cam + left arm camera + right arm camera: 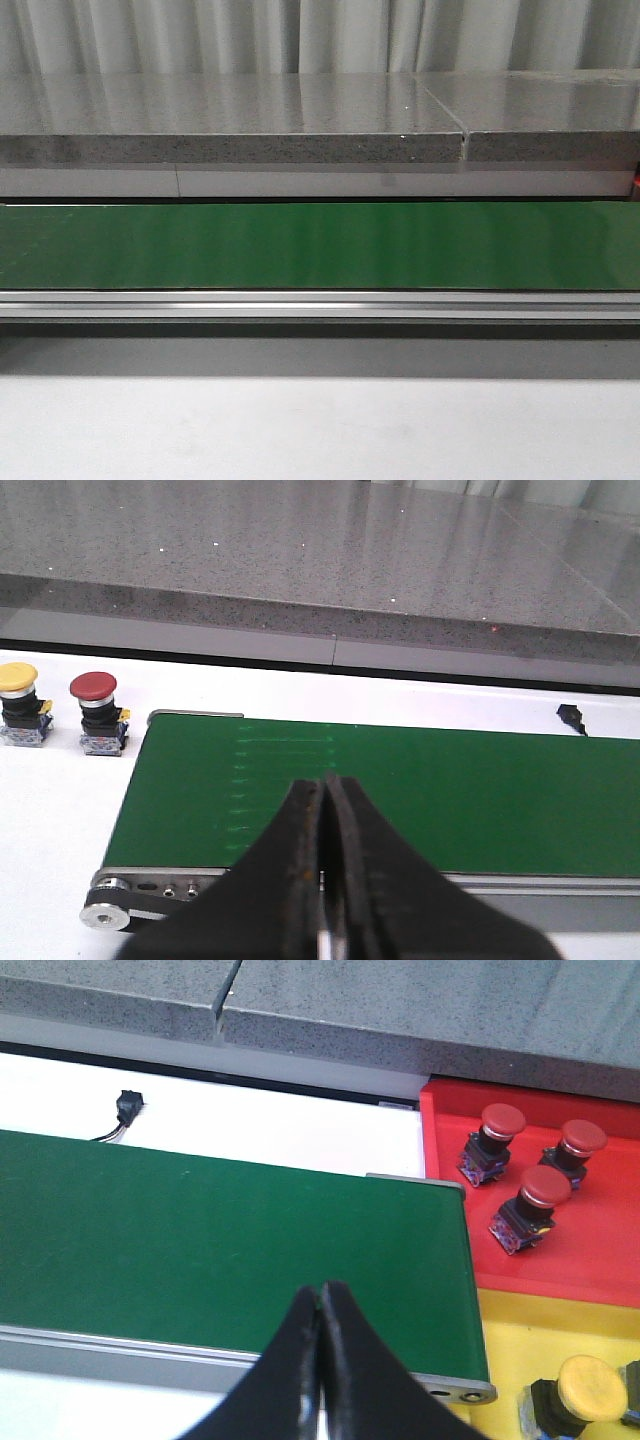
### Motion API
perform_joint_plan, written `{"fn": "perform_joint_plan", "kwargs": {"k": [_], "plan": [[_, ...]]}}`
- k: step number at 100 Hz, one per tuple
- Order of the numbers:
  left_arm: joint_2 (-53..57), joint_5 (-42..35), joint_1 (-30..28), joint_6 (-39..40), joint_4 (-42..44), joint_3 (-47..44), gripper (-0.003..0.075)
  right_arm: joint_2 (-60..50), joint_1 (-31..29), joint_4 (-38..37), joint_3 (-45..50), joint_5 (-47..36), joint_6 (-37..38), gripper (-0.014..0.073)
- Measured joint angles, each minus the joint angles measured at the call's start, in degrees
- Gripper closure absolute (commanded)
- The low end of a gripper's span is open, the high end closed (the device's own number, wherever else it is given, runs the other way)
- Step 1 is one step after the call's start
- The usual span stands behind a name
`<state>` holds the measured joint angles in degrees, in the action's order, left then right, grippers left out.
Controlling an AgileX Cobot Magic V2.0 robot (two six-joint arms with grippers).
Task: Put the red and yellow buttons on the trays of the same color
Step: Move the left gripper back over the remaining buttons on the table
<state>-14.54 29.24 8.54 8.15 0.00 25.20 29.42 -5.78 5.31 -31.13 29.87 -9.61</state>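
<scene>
Right now both the left gripper (322, 785) and right gripper (320, 1290) hang pressed closed and empty-handed over the green belt (320, 245), a yellow button (20, 702) and red button (97, 712) standing beside its end, three red ones on the red tray (590, 1250).

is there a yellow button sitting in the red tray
No, the red tray in the right wrist view holds only three red buttons; the yellow button sits in the yellow tray.
</scene>
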Motion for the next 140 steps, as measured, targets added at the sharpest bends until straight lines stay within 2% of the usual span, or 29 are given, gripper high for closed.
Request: {"fn": "perform_joint_plan", "kwargs": {"k": [12,19,38,45,50,80,92,103,113,140], "plan": [[0.00,0.00,0.00,0.00,0.00,-0.10,0.0637,0.00,0.00,0.00,0.00,0.00,0.00,0.0661],[0.00,0.00,0.00,0.00,0.00,-0.36,0.0538,0.00,0.00,0.00,0.00,0.00,0.00,0.0661],[0.00,0.00,0.00,0.00,0.00,-1.70,0.0193,0.00,0.00,0.00,0.00,0.00,0.00,0.0661],[0.00,0.00,0.00,0.00,0.00,-2.04,0.0102,0.00,0.00,0.00,0.00,0.00,0.00,0.0661],[0.00,-0.14,0.00,0.00,0.00,-2.16,0.0069,0.00,0.00,0.00,0.00,0.00,0.00,0.0661],[-0.39,-0.68,0.00,0.00,0.38,-1.89,0.0060,0.00,0.00,0.00,0.00,0.00,0.00,0.0661],[-4.15,0.49,-1.17,4.23,4.47,1.14,0.0060,0.00,0.00,0.00,0.00,0.00,0.00,0.0661],[-10.76,1.56,-3.56,11.32,10.52,5.80,0.0060,0.00,0.00,0.00,0.00,0.00,0.00,0.0661],[-18.20,1.57,-6.73,14.70,13.09,10.46,0.0060,0.00,0.00,0.00,0.00,0.00,0.00,0.0661],[-42.56,2.19,-16.87,16.42,8.30,24.59,0.0060,0.00,0.00,0.00,0.00,0.00,0.00,0.0661]]}}
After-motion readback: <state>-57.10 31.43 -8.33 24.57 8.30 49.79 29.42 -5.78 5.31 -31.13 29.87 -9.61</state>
